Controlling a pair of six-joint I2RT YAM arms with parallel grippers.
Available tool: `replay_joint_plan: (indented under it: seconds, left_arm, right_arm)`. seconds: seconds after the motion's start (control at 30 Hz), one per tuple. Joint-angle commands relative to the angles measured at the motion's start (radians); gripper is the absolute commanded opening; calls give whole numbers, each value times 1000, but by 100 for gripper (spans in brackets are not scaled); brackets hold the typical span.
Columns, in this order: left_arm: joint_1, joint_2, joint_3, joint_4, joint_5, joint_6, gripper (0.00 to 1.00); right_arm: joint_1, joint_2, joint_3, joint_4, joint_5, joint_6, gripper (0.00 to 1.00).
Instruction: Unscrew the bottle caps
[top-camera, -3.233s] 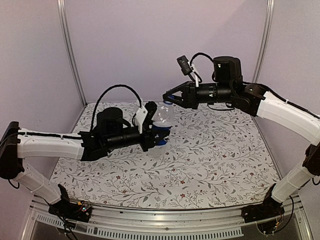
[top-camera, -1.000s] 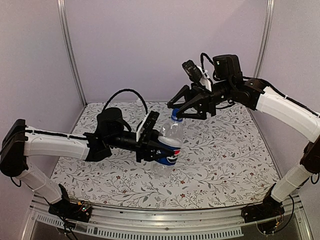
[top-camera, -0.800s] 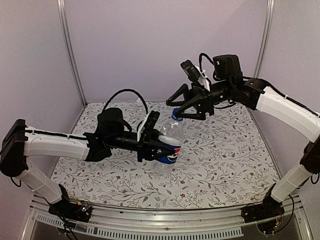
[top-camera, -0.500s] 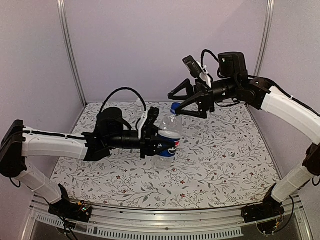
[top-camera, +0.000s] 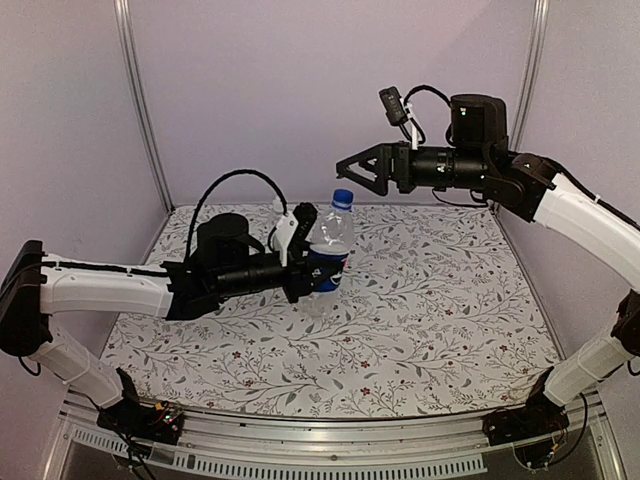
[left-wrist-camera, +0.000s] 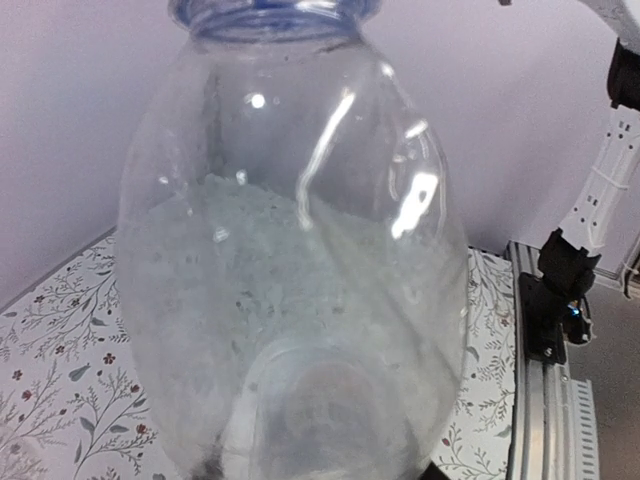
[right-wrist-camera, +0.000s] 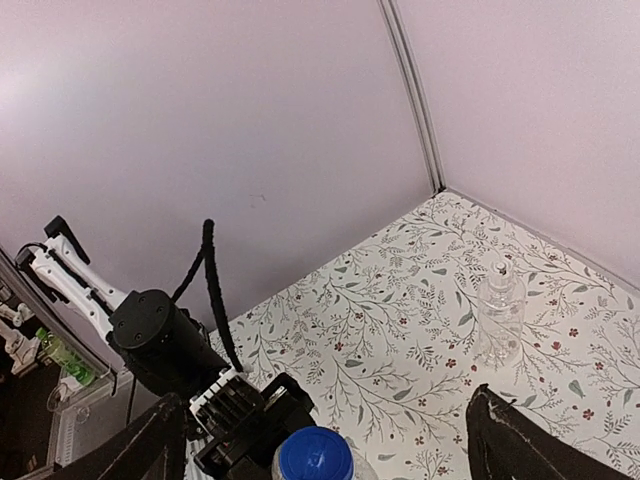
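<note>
Looking at my feeds: the left gripper (top-camera: 315, 270) is clamped around the label band of the Pepsi bottle (top-camera: 330, 240), fingers pinched in tight on its sides, and the bottle is held roughly upright near the middle of the floral table cover (top-camera: 430, 320). I can't tell if its base is actually touching the cover or hanging off it. From the left wrist cam what I mostly get is the bottle's clear belly filling the middle of the screen. The blue cap (top-camera: 343, 198) is on the neck. The right gripper (top-camera: 355, 172) is spread wide with nothing in it, hanging in the air up at about 1 o'clock from the cap, close but not touching. Its wrist cam looks down past both fingers (right-wrist-camera: 150, 445) onto the cap. The plain bottle (right-wrist-camera: 498, 320) with its white cap (right-wrist-camera: 500, 268) stands alone toward the back of the table, around 11 o'clock from the Pepsi one, well apart from both grippers.
</note>
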Motion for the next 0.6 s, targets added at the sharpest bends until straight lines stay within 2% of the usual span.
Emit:
replay_joint_plan:
  seconds: [0.0, 0.23, 0.57]
  left_arm:
    - [-22, 0, 35, -34, -116, 22, 31]
    - [-31, 2, 42, -51, -165, 39, 32]
    - [-34, 2, 44, -66, -205, 44, 32]
  right_arm:
    - [30, 16, 3, 33, 156, 96, 93]
    - [78, 83, 42, -23, 224, 83, 88]
    - [96, 94, 29, -30, 224, 73, 67]
